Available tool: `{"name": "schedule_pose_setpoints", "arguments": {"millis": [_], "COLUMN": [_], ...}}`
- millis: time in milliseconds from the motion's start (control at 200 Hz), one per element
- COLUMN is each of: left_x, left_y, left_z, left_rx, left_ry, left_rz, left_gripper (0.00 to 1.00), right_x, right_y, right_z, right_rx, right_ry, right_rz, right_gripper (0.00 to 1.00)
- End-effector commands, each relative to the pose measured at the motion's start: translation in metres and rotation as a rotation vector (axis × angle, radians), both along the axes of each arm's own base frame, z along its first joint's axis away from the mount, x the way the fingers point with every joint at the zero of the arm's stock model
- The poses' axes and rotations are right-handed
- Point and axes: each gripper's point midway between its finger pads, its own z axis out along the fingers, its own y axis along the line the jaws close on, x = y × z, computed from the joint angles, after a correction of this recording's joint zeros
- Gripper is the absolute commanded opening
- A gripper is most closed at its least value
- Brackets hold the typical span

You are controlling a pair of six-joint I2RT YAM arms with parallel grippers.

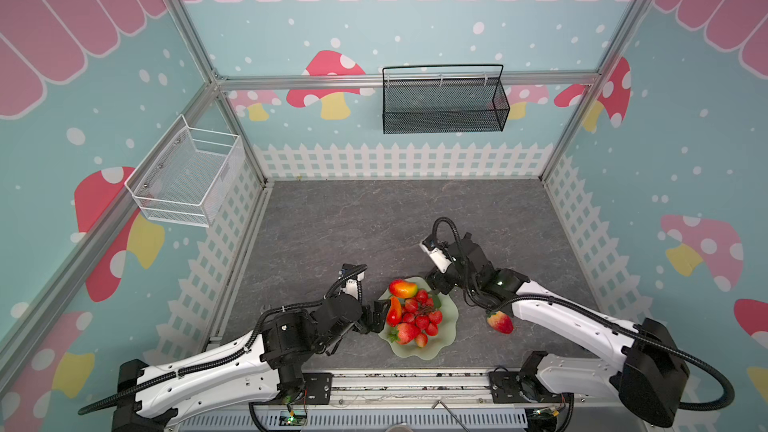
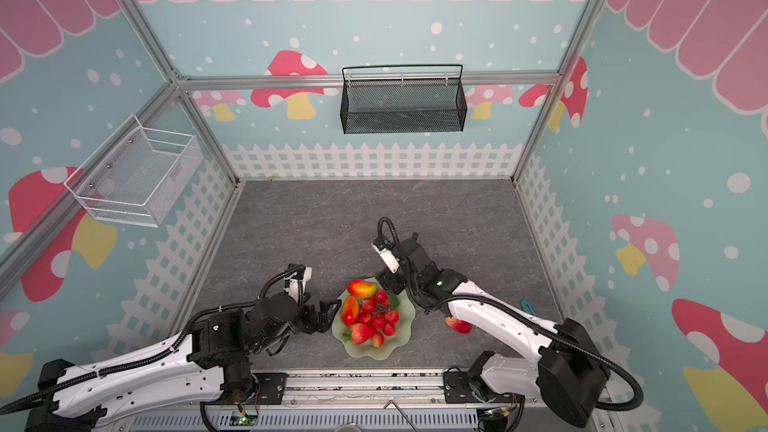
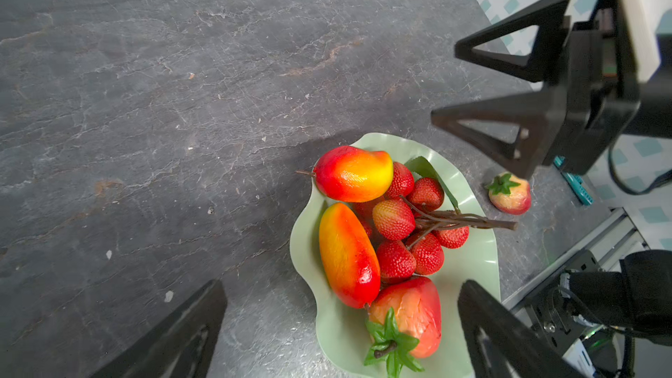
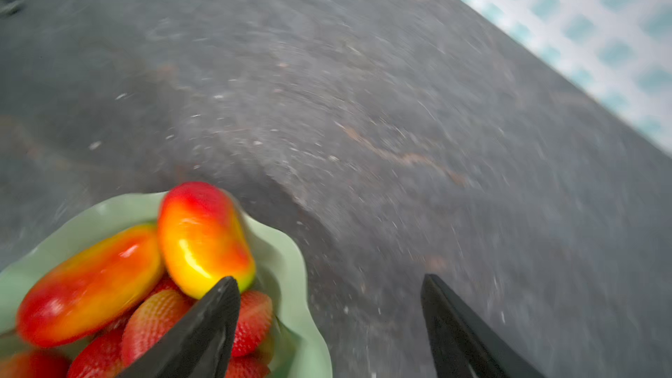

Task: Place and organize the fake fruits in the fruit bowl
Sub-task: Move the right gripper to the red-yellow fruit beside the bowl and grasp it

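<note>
We see one pale green fruit bowl [image 1: 446,332] near the counter's front edge, holding two mangoes [image 1: 402,288] [image 1: 393,312], one berry cluster [image 1: 422,312] and one strawberry [image 1: 404,332]. A second strawberry [image 1: 500,322] lies on the counter beside it. Our left gripper [image 3: 338,325] and right gripper [image 4: 329,318] flank the bowl, jaws apart, holding nothing.

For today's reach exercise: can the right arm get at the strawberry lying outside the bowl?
Probably yes: the strawberry lies on bare table beside the right arm's forearm, nothing over it, and the right tool is open, though it must swing back.
</note>
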Motion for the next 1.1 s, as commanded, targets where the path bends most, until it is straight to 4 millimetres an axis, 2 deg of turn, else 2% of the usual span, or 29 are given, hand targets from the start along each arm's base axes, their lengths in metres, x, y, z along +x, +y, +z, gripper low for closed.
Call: {"name": "schedule_pose_setpoints", "arguments": {"millis": [0,80,135,210,260,355,445,525,620,695,761,851,1021,1096], "left_x": [-0.008,-0.017,-0.018,-0.014,-0.011,-0.008,-0.01,-0.015,-0.017,-0.017,-0.015,-0.014,-0.015,-0.015], "left_y": [-0.032,-0.063,-0.078,-0.088,-0.092,-0.099,-0.105,-0.112,-0.114,-0.11,-0.104,-0.093,-0.082,-0.079], "left_z": [0.015,0.026,0.033,0.038,0.038,0.037,0.035,0.034,0.034,0.033,0.029,0.021,0.016,0.016], "left_rx": [-0.071,-0.152,-0.185,-0.178,-0.16,-0.126,-0.118,-0.133,-0.132,-0.122,-0.123,-0.141,-0.17,-0.154], "left_ry": [-0.005,-0.013,-0.025,-0.042,-0.052,-0.066,-0.061,-0.053,-0.048,-0.043,-0.038,-0.037,-0.042,-0.046], "left_rz": [-0.15,-0.28,-0.321,-0.334,-0.336,-0.359,-0.393,-0.434,-0.45,-0.438,-0.408,-0.359,-0.325,-0.325], "left_gripper": [1.0,1.0,1.0,1.0,1.0,1.0,1.0,1.0,1.0,1.0,1.0,1.0,1.0,1.0], "right_x": [-0.025,-0.04,-0.041,-0.039,-0.036,-0.034,-0.043,-0.056,-0.076,-0.087,-0.099,-0.111,-0.118,-0.127], "right_y": [-0.092,-0.121,-0.123,-0.136,-0.141,-0.145,-0.143,-0.151,-0.178,-0.194,-0.204,-0.201,-0.16,-0.15], "right_z": [-0.039,-0.05,-0.042,-0.032,-0.026,-0.022,-0.037,-0.054,-0.069,-0.062,-0.056,-0.057,-0.073,-0.083], "right_rx": [-0.038,-0.054,-0.002,0.025,0.065,0.207,0.374,0.456,0.415,0.336,0.273,0.241,0.343,0.401], "right_ry": [0.179,0.22,0.21,0.175,0.143,0.152,0.22,0.272,0.31,0.317,0.344,0.427,0.67,0.751], "right_rz": [-0.497,-0.619,-0.645,-0.743,-0.789,-0.831,-0.888,-1.003,-1.23,-1.353,-1.456,-1.513,-1.466,-1.481], "right_gripper": [0.81,0.81,0.8,0.78,0.83,0.83,0.86,0.91,0.97,1.0,0.99,0.98,0.98,0.98]}}
